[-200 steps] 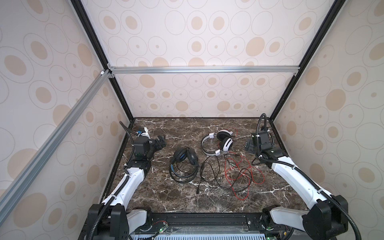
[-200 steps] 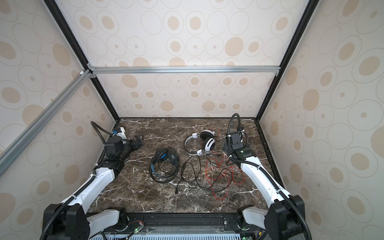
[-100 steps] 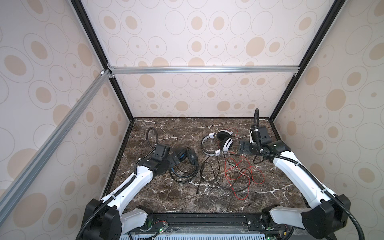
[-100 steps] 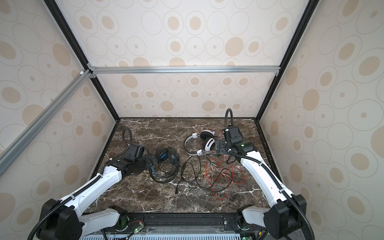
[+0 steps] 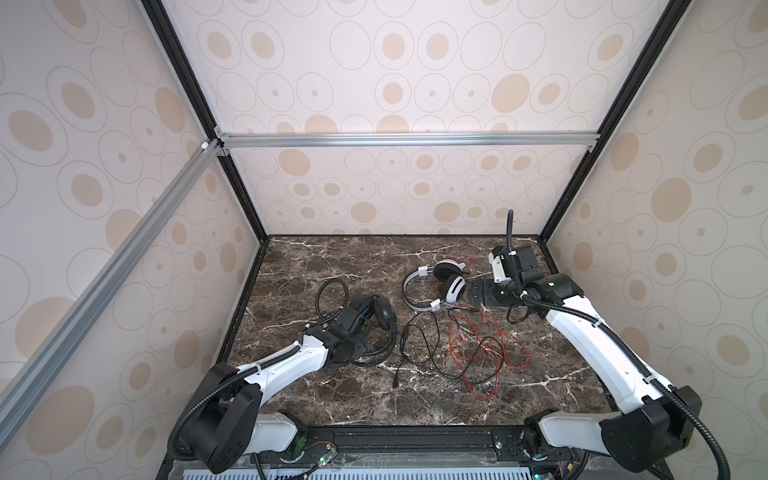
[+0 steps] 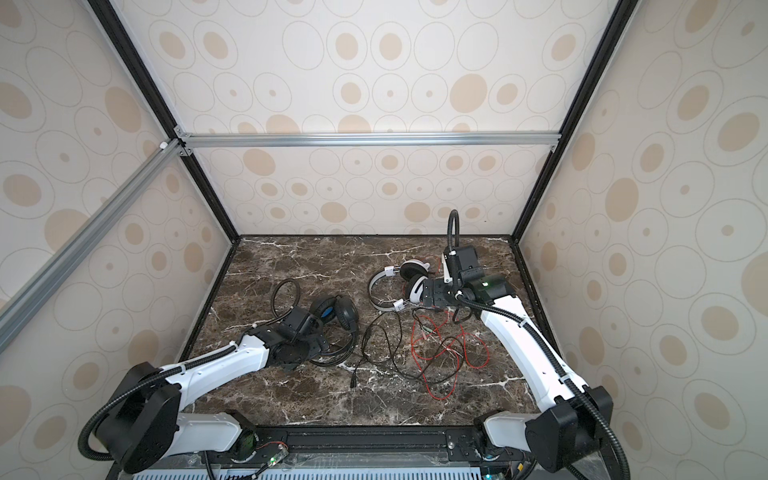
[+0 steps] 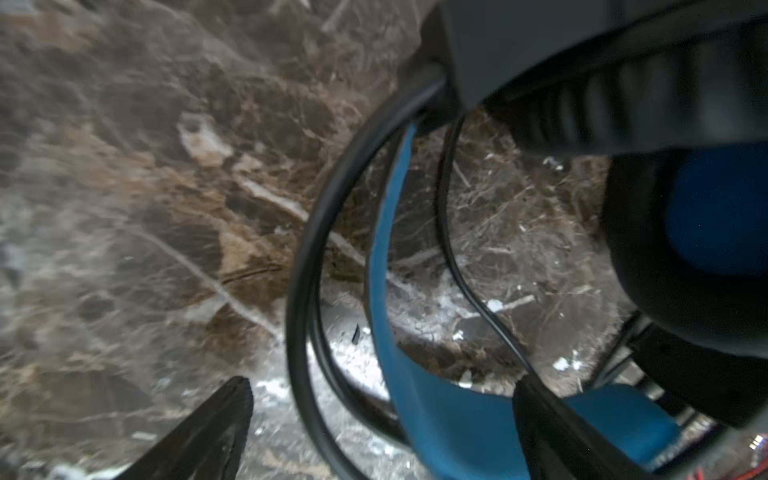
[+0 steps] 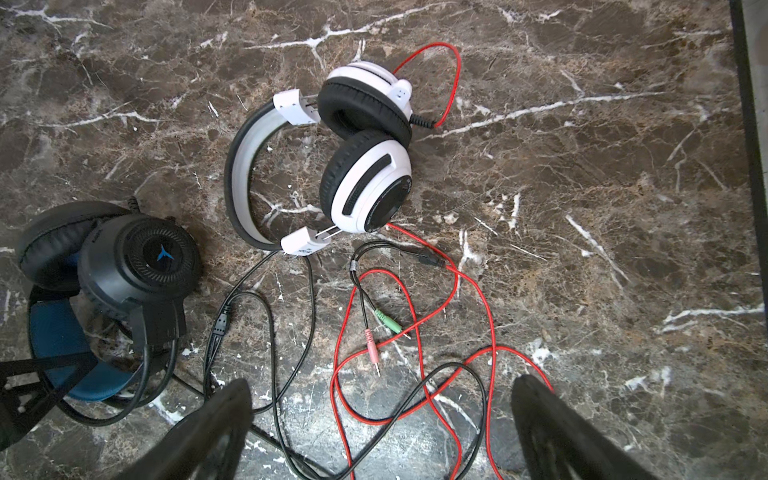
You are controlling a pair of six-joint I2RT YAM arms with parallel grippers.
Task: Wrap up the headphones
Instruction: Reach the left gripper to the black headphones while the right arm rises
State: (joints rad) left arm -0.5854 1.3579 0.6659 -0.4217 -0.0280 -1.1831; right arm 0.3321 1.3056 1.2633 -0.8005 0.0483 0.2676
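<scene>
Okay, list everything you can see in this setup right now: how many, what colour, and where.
Black headphones: one, black with a blue inner band, table left.
White headphones: one, white with black pads, table rear right.
Black cord: one, black, loose mid-table.
Red cord: one, red, loose, crossing the black one.
Jack plugs: two, green and pink, among the cords.
Table: one, brown marble.
Left gripper: one, black, open, astride the black headphones' band.
Right gripper: one, black, open, right of the white headphones.
</scene>
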